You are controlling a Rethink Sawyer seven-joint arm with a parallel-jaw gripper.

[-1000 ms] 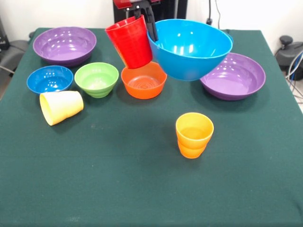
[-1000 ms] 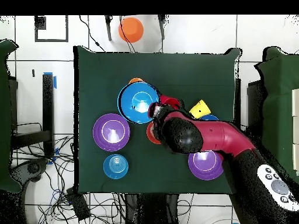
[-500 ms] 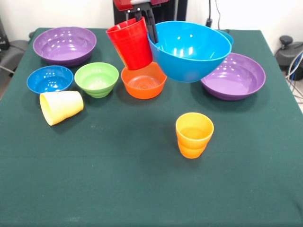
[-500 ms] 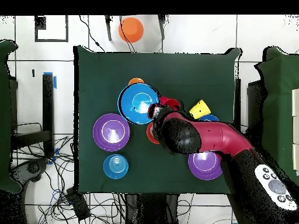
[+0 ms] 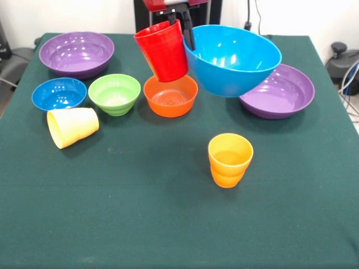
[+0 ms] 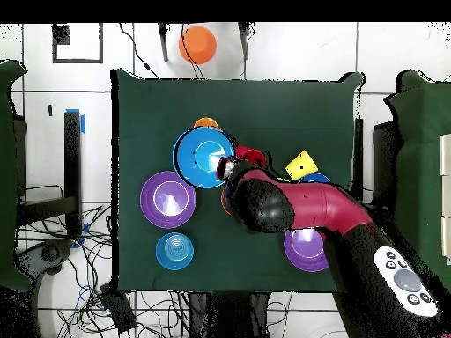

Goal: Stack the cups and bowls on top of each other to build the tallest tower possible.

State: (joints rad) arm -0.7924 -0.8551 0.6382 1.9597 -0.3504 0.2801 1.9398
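My gripper (image 5: 187, 31) comes down at the table's far side, shut on the rim of the large blue bowl (image 5: 233, 59) together with the wall of the red cup (image 5: 164, 50). Both hang tilted in the air, the cup's base above the orange bowl (image 5: 170, 95). The overhead view shows the gripper (image 6: 233, 167) between the blue bowl (image 6: 204, 157) and the red cup (image 6: 251, 156). The green bowl (image 5: 114, 93), the dark blue bowl (image 5: 59, 93) and two purple bowls (image 5: 77, 53) (image 5: 279, 92) stand on the table. The yellow cup (image 5: 73, 126) lies on its side. The orange cup (image 5: 230, 159) stands upright. No tower stands.
The cyan bowl (image 6: 174, 251) shows only in the overhead view, near the table's edge beside a purple bowl (image 6: 167, 199). The arm (image 6: 299, 207) covers part of the other purple bowl (image 6: 304, 248). An orange round thing (image 6: 197, 44) lies off the table (image 5: 168, 224).
In the front view, my gripper has carried the blue bowl and the red cup a little to the right and slightly down. The other things have not moved.
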